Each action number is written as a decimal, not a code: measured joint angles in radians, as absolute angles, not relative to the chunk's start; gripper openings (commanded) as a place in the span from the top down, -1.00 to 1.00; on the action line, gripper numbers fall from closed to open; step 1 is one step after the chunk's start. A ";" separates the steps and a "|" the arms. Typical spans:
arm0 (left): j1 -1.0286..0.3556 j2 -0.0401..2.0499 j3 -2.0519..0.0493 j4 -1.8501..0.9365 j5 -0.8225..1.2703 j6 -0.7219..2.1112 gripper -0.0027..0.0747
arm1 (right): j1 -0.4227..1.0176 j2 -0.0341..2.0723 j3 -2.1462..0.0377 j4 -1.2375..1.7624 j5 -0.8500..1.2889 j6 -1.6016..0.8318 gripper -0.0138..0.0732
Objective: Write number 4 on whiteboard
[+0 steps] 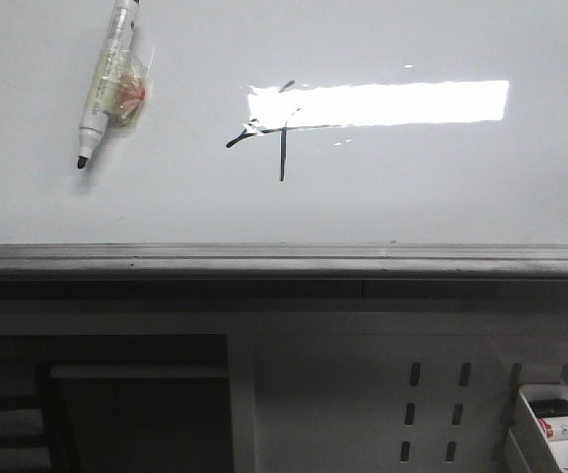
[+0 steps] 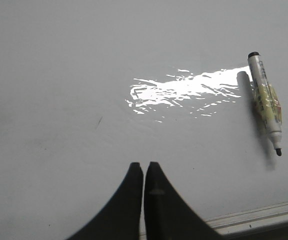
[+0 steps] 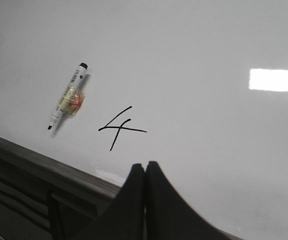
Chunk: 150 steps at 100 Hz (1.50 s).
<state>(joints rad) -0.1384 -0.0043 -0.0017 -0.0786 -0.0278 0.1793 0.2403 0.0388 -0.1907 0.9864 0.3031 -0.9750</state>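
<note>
Nearest, both grippers hang over the whiteboard (image 1: 383, 197), left gripper (image 2: 144, 167) and right gripper (image 3: 145, 166) each with jaws pressed together, empty. Beyond the grey rail, the number 4 (image 1: 269, 133) sits mid-board; an uncapped marker (image 1: 106, 84) lies to its left.

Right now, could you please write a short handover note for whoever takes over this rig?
Left tool: shut, empty, above the whiteboard.
Right tool: shut, empty, above the board near its grey edge rail.
The marker lies uncapped on the board, tip toward the rail, to the left of the number 4.
Done: the 4 is drawn, partly under the light glare in the front view, and the marker has been put down.
Left: apparently nothing to write; perhaps cap the marker, though no cap is in view.
</note>
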 measured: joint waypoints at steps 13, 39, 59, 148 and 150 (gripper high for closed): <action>-0.138 -0.004 -0.002 -0.109 -0.019 0.179 0.98 | 0.240 0.039 -0.191 0.986 0.303 -0.975 0.81; -0.138 -0.004 -0.002 -0.120 -0.015 0.177 0.98 | 0.240 0.039 -0.191 0.986 0.303 -0.975 0.81; -0.138 -0.004 -0.002 -0.121 -0.015 0.175 0.98 | 0.240 0.039 -0.191 0.986 0.303 -0.975 0.81; -0.138 -0.004 -0.002 -0.122 -0.013 0.173 0.98 | 0.112 0.039 -0.031 0.075 0.079 -0.248 0.81; -0.138 -0.004 -0.002 -0.122 -0.013 0.173 0.98 | 0.101 0.039 -0.024 0.065 0.079 -0.242 0.81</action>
